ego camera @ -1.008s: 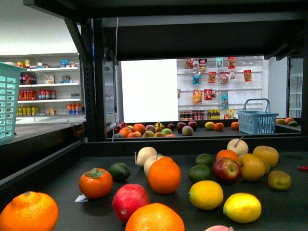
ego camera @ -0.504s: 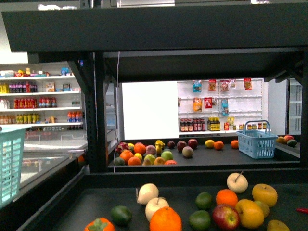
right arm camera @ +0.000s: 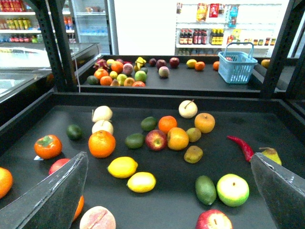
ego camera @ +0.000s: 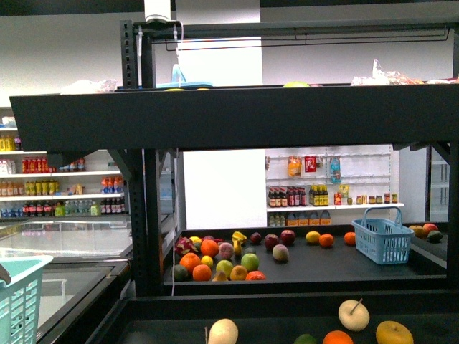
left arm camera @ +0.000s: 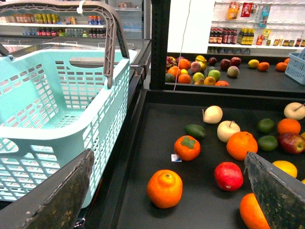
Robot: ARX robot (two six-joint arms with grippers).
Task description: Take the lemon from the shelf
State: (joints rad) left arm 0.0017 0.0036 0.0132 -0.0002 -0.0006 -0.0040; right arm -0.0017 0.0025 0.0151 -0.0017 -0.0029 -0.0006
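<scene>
Two bright yellow oval lemons (right arm camera: pixel 122 167) (right arm camera: pixel 141 182) lie side by side on the dark tray of the black shelf (right arm camera: pixel 228 119), among oranges, apples and limes. My right gripper (right arm camera: pixel 167 155) hangs open above that tray, and both lemons show between its fingers (right arm camera: pixel 52 195), apart from them. My left gripper (left arm camera: pixel 167 157) is open over the tray's left end, above an orange and a red fruit. One lemon (left arm camera: pixel 285 168) peeks from behind its right finger (left arm camera: pixel 279 191). In the front view the shelf (ego camera: pixel 237 115) fills the frame and no lemon shows on the near tray.
A teal basket (left arm camera: pixel 62 105) stands just left of the tray, close to my left gripper, and its corner shows in the front view (ego camera: pixel 18 301). A blue basket (right arm camera: pixel 237 64) and more fruit sit on a farther tray. A red chilli (right arm camera: pixel 240 145) lies at the right.
The front view has risen. The near tray's fruit, lemons included, slid out past the bottom edge, and the upper tier's thick black lip came into full view.
</scene>
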